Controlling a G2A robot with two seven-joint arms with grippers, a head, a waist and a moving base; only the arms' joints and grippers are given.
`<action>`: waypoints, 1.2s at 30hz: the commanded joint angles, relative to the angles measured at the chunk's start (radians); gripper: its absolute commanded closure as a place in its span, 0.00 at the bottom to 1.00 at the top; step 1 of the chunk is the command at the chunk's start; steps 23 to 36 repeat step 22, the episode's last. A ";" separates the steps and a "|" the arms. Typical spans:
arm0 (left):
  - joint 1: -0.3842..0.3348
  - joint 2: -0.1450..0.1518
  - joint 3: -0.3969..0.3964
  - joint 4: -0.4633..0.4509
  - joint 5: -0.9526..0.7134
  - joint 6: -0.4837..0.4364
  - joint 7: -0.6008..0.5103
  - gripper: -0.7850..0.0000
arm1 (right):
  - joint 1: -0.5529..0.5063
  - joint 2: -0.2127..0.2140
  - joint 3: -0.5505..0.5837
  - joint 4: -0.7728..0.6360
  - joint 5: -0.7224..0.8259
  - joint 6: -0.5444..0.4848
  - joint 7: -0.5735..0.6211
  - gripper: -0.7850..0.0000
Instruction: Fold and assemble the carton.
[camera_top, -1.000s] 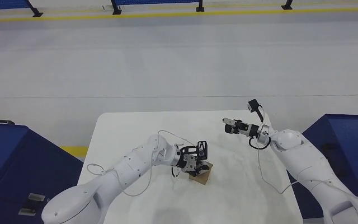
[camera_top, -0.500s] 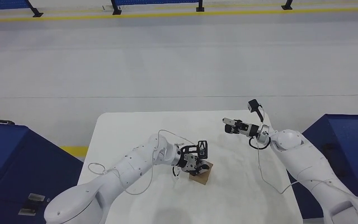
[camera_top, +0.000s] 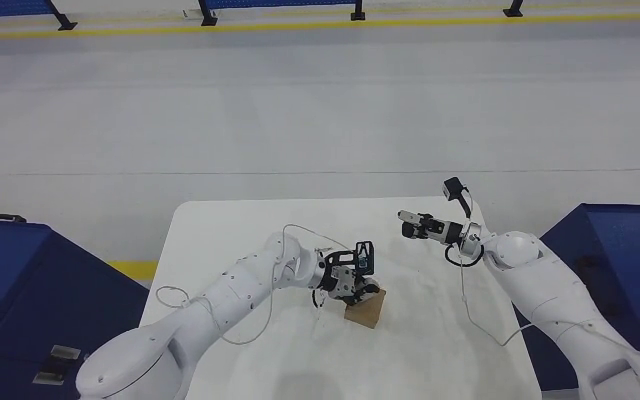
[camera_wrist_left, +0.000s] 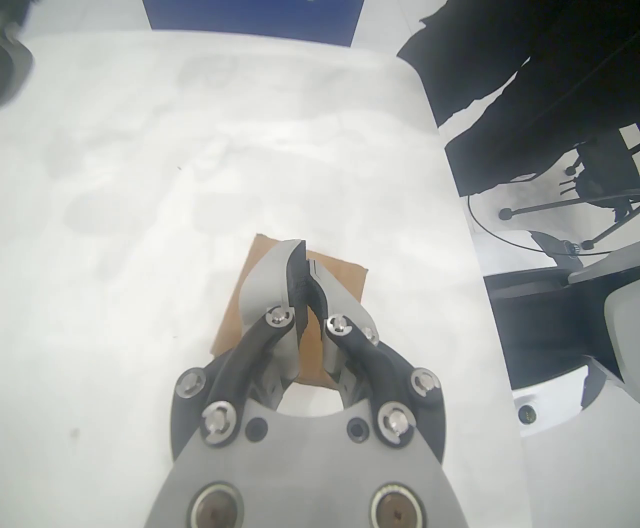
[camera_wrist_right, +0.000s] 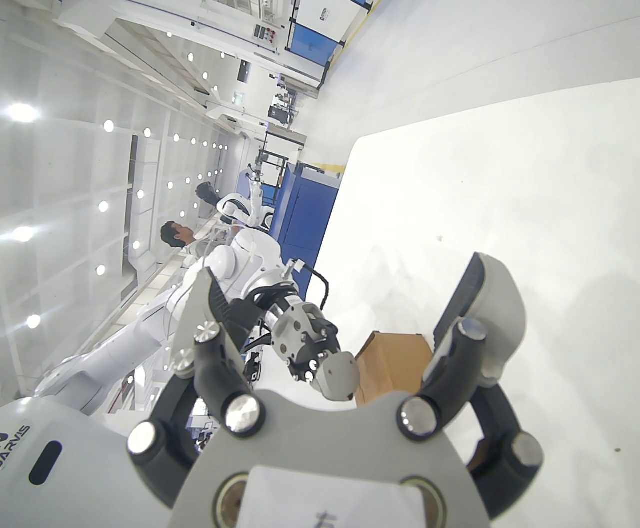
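Note:
A small brown carton (camera_top: 366, 309) lies on the white table (camera_top: 230, 240) near its front middle. My left gripper (camera_top: 357, 281) rests on the carton's left top edge. In the left wrist view its fingertips (camera_wrist_left: 295, 260) are pressed together, shut, over the carton (camera_wrist_left: 345, 280), with nothing seen between them. My right gripper (camera_top: 404, 222) sits open at the table's back right, apart from the carton. The right wrist view shows its spread fingers (camera_wrist_right: 480, 290), with the left gripper (camera_wrist_right: 330, 370) and the carton (camera_wrist_right: 395, 365) beyond them.
Blue cabinets stand at the table's left (camera_top: 40, 290) and right (camera_top: 600, 240). The table's edge (camera_wrist_left: 450, 200) runs close to the carton, with a dark chair base (camera_wrist_left: 575, 200) beyond it. The table's left and back parts are bare.
My left gripper has shifted slightly right and the carton has slid and turned a little with it. The right arm has stayed still.

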 joint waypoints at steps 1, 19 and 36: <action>0.011 0.028 -0.033 -0.057 0.073 0.049 0.075 1.00 | 0.000 0.000 0.000 0.000 0.000 0.000 0.000 0.00; 0.203 0.213 -0.300 -0.333 0.204 0.285 0.146 0.58 | 0.000 0.000 0.000 0.000 0.000 0.000 0.000 0.00; 0.203 0.213 -0.300 -0.333 0.204 0.285 0.146 0.36 | 0.000 0.000 0.000 0.000 0.000 0.000 0.000 0.00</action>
